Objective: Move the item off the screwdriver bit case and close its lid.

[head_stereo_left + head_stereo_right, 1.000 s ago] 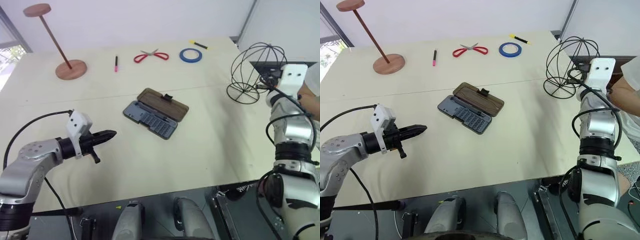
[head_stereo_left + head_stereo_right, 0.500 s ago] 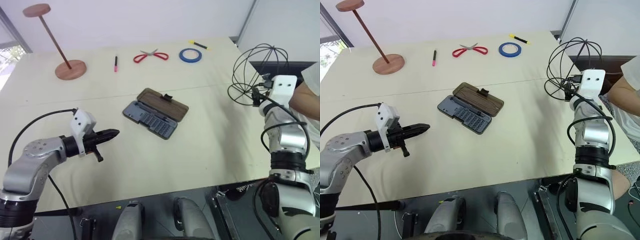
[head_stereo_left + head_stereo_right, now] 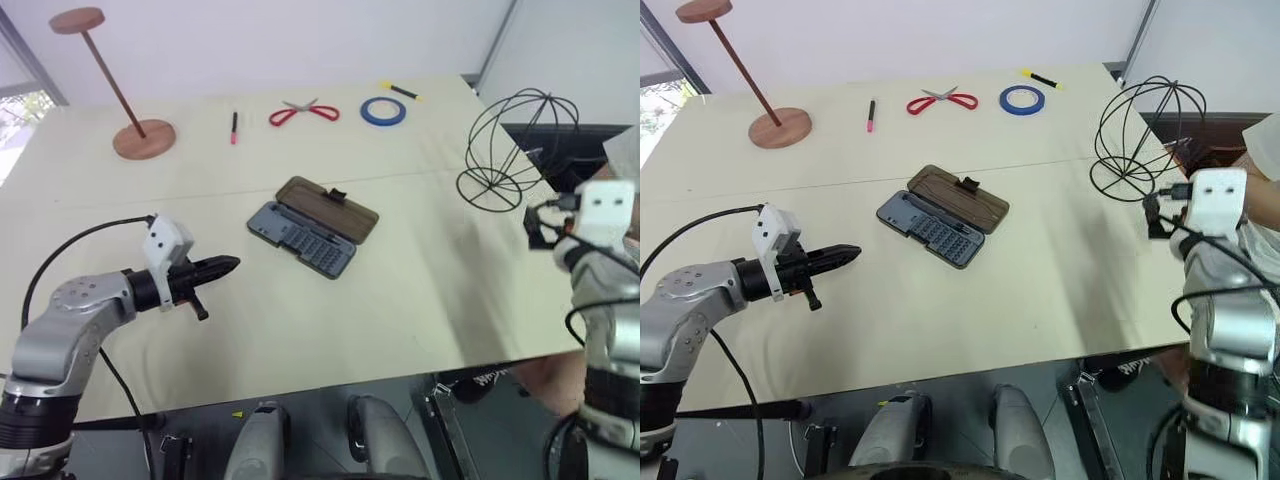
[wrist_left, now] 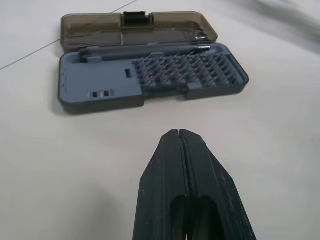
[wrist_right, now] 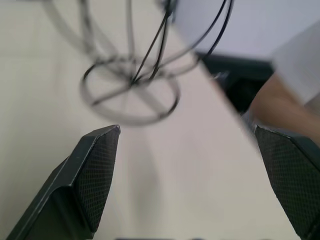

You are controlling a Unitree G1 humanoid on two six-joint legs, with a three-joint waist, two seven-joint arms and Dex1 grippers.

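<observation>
**Wire sphere parked, lid waiting**

The right gripper [image 5: 187, 175] is hanging with jaws spread wide and empty, just short of the wire sphere frame [image 3: 518, 150] standing near the bench [image 3: 420, 290] edge, well apart from the bit case [image 3: 312, 227]. The left gripper [image 4: 184, 150] is pointing at the case, jaws clenched on nothing. The smoky lid [image 3: 328, 205] is lying flat open. Judging by this, 1 step remains: folding the lid over the tray, likely a nudge from its far edge.

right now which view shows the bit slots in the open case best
The left wrist view: the screwdriver bit case lies open straight ahead of the shut left gripper, its slot rows distinct and the lid flat behind. Both eye views show the case whole but small, mid-table, slots barely separable.
</observation>
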